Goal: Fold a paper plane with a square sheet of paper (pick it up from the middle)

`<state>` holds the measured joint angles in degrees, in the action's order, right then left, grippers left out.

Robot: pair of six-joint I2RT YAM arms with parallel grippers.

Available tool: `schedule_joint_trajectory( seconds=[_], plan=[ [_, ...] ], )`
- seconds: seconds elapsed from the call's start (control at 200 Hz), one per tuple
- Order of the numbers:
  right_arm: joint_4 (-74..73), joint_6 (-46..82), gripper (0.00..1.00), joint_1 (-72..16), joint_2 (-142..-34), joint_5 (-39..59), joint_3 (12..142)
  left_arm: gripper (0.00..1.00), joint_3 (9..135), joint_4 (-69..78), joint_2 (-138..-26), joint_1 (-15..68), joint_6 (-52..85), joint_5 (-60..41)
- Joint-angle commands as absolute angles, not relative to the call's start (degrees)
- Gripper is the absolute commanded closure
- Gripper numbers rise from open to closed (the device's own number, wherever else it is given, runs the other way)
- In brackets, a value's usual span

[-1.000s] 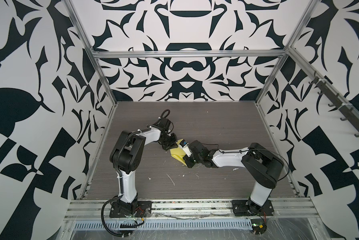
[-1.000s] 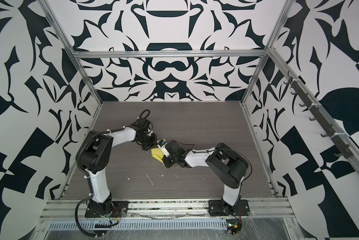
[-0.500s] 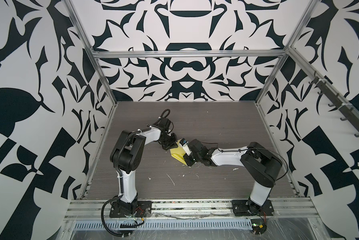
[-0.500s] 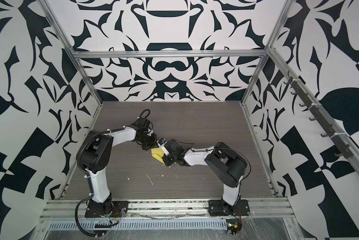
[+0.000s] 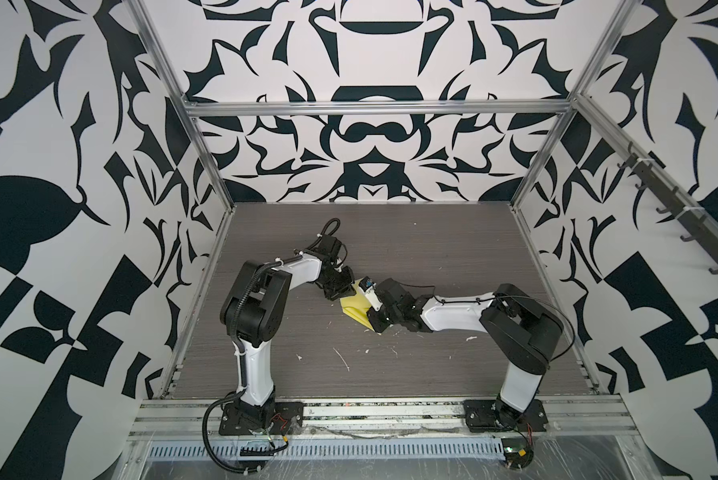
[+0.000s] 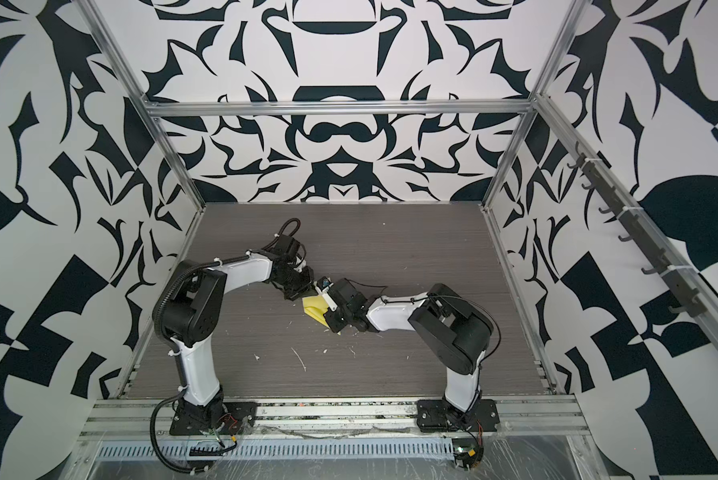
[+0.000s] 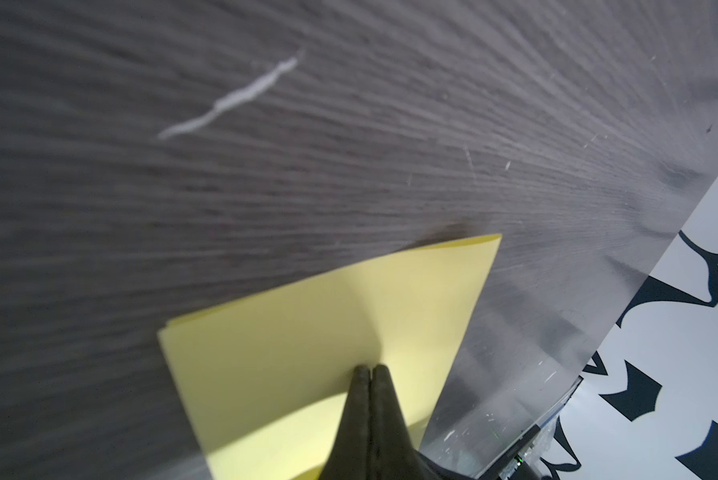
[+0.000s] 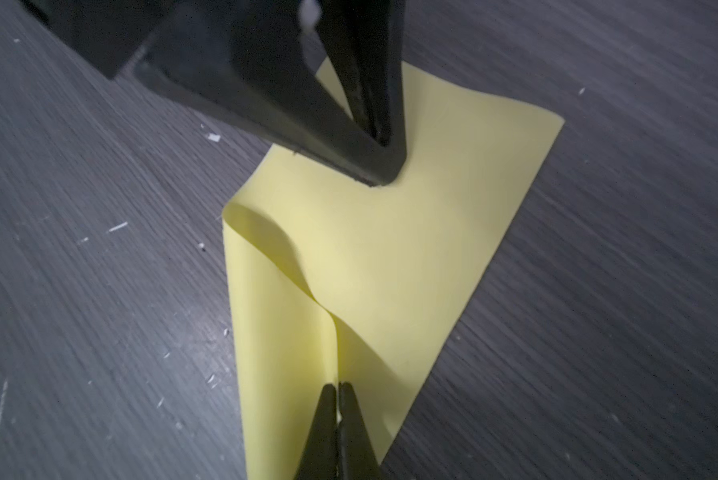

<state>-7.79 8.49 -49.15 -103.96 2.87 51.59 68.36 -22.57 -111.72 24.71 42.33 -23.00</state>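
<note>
Right claw (image 8: pixel 338 388) is clamped tight on the near end of the square sheet of paper (image 8: pixel 390 257), with yellow pinched into a ridge between its tips and one flap curling in a loose loop just beside it. The sheet sits mid-bench (image 5: pixel 432 249), doubled over and mostly flat. At the sheet's far end the left claw (image 7: pixel 370 368) is closed too, tip down on the paper. We can't tell if it nips any paper or only pins it. Risks, as we judge them: if the right claw pulls or lifts against the left claw's hold, the thin paper could tear or slide out and skew. The loose loop could flatten into a crooked crease off the centre line. Both claws are close across the sheet and could knock together. White flecks (image 5: pixel 342 359) and a streak lie on the bench in front of the sheet, well apart from it. Beyond the sheet there is bare bench, then the patterned wall (image 5: pixel 370 137). In both top views the right wrist covers part of the sheet, so we can't read its outline there.
</note>
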Motion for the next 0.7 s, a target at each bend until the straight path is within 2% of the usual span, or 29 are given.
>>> schedule_joint_trajectory(
  seconds=[0.0, 0.695],
  plan=[
    [-7.2, 8.9, 1.0, -48.8, -103.3, 1.2, 53.0, 1.0, 67.8, -25.7, -115.0, 25.0, 41.7, -20.6],
    [-7.8, 9.2, 1.0, -48.6, -101.9, -0.3, 52.1, 1.0, 67.7, -25.7, -115.3, 25.0, 41.8, -20.1]
  ],
)
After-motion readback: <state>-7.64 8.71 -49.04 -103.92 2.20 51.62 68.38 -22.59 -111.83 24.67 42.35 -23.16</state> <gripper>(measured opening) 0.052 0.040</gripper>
